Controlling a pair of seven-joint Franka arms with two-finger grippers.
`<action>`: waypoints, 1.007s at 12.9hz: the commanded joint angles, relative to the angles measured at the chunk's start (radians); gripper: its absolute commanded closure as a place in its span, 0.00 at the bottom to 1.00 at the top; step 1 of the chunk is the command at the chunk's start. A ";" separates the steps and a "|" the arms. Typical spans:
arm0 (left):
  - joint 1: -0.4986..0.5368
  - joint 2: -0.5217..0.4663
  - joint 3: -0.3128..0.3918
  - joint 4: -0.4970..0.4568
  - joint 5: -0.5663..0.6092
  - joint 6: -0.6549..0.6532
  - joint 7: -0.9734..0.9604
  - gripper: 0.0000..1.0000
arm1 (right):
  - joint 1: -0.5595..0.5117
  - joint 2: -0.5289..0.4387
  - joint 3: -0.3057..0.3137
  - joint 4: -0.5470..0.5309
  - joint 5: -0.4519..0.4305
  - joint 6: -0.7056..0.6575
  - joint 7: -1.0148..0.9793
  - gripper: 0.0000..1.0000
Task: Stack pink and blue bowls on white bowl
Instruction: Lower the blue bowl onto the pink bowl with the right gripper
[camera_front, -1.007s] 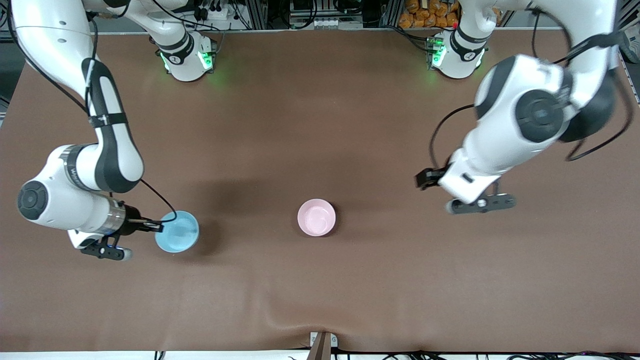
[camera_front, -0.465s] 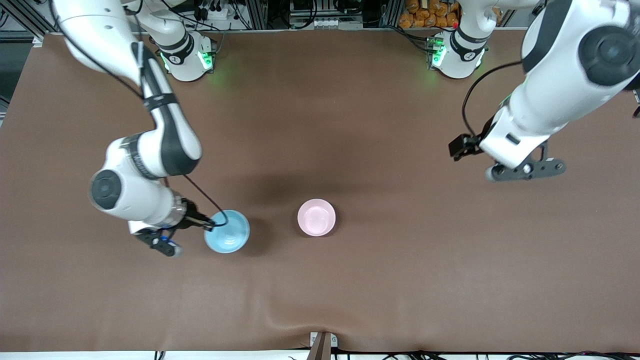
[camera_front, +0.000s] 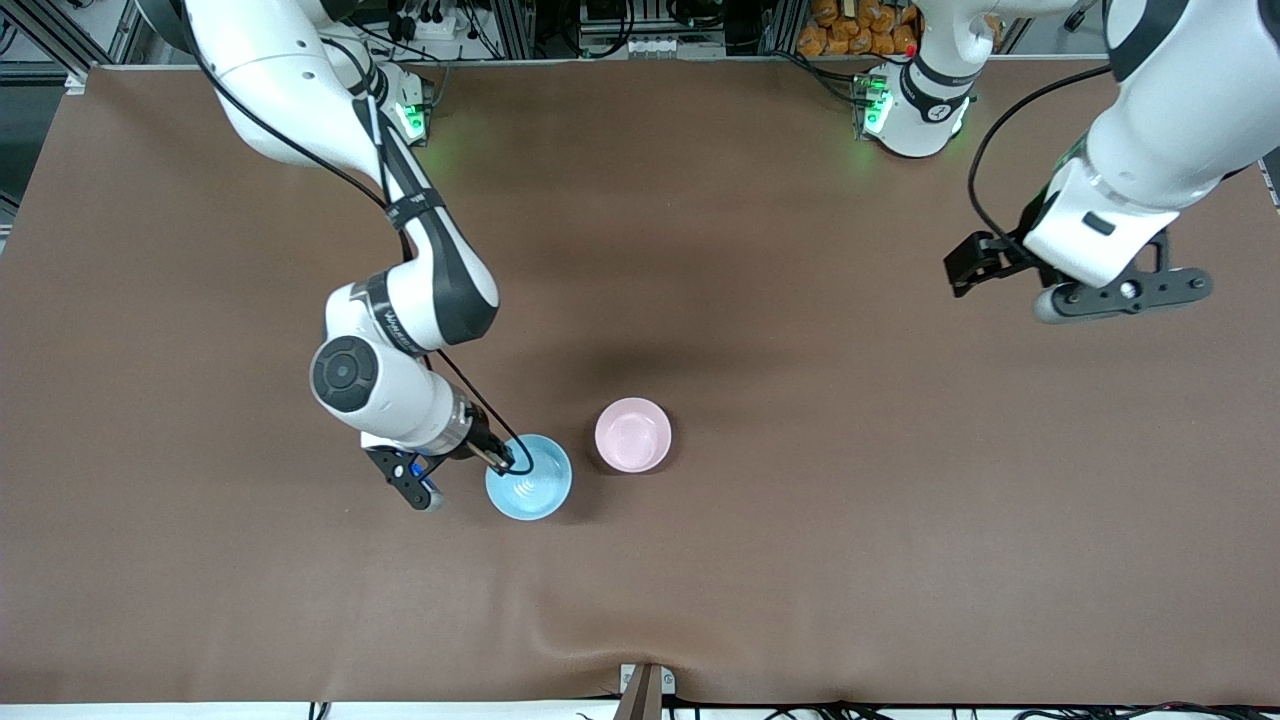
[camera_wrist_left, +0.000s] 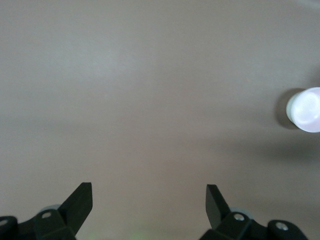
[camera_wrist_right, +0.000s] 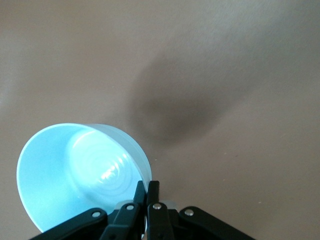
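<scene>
My right gripper (camera_front: 497, 458) is shut on the rim of the light blue bowl (camera_front: 530, 480) and holds it well above the table, close beside the pink bowl (camera_front: 633, 434) on the right arm's side. In the right wrist view the fingertips (camera_wrist_right: 148, 186) pinch the blue bowl's wall (camera_wrist_right: 75, 170), tilted, with its shadow apart on the cloth. The pink bowl stands upright mid-table and also shows in the left wrist view (camera_wrist_left: 306, 110). No white bowl shows on its own. My left gripper (camera_front: 1120, 292) is open and empty (camera_wrist_left: 149, 189), high over the table's left-arm end.
The brown table cloth (camera_front: 800, 560) is bare apart from the two bowls. Both arm bases (camera_front: 905, 110) stand along the table edge farthest from the front camera. A small bracket (camera_front: 645, 690) sits at the edge nearest it.
My right gripper has carried the blue bowl from the right arm's end of the table to just beside the pink bowl. My left arm has drawn back toward its base.
</scene>
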 joint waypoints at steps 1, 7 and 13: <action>0.006 -0.052 -0.008 -0.024 0.032 0.005 0.055 0.00 | 0.025 0.014 0.038 0.035 0.016 -0.007 0.090 1.00; 0.038 -0.079 0.048 -0.033 0.037 0.004 0.174 0.00 | 0.128 0.032 0.043 0.021 0.016 0.067 0.139 1.00; 0.083 -0.109 0.076 -0.051 0.026 -0.010 0.218 0.00 | 0.148 0.063 0.043 0.002 0.016 0.101 0.141 1.00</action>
